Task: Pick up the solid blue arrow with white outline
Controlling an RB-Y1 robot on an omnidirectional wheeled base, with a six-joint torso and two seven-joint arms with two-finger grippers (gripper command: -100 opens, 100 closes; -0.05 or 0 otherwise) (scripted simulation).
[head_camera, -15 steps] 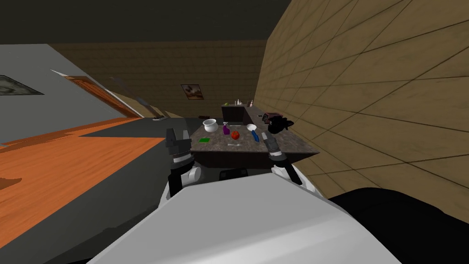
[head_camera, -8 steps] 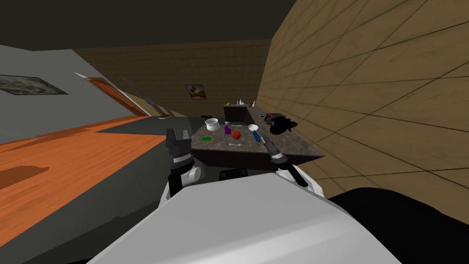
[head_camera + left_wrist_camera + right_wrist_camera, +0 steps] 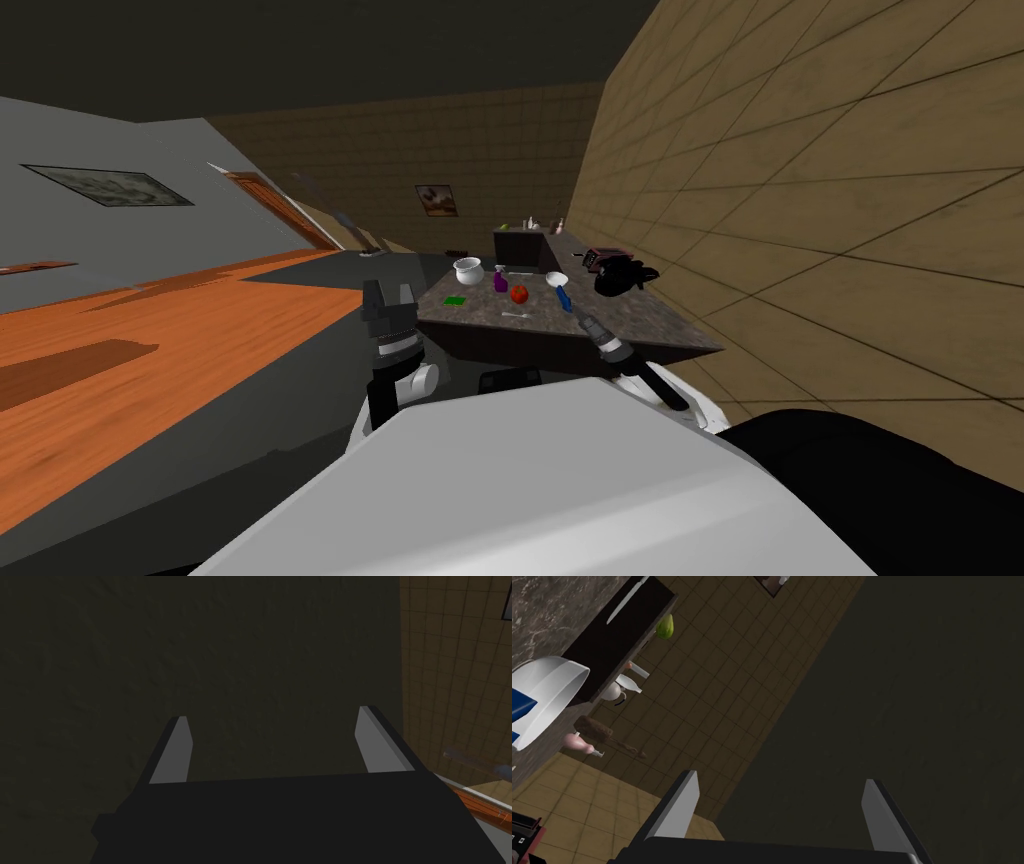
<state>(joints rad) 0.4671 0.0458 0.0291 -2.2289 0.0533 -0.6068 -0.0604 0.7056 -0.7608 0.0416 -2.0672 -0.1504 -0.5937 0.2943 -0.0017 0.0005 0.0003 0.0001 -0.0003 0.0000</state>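
Observation:
The blue arrow (image 3: 562,297) lies on the dark stone counter (image 3: 610,322), right beside a white bowl (image 3: 556,279). In the right wrist view a blue piece with a white edge (image 3: 521,710) shows next to the white bowl (image 3: 549,688), well off to one side of the fingers. My right gripper (image 3: 582,317) (image 3: 780,778) hovers over the counter's near edge, just short of the arrow, open and holding nothing. My left gripper (image 3: 390,295) (image 3: 273,716) stands upright left of the counter, also open with nothing between its fingers.
On the counter also stand a white pot (image 3: 468,268), a purple bottle (image 3: 500,283), a red round fruit (image 3: 519,294), a green flat piece (image 3: 455,299), a white utensil (image 3: 515,316), a black object (image 3: 620,275) and a dark toaster (image 3: 603,259). A tiled wall (image 3: 800,200) runs along the right.
My head view has swung, so the room slides right in the picture. The right forearm has dropped lower and leans out to the right. The left arm holds still.

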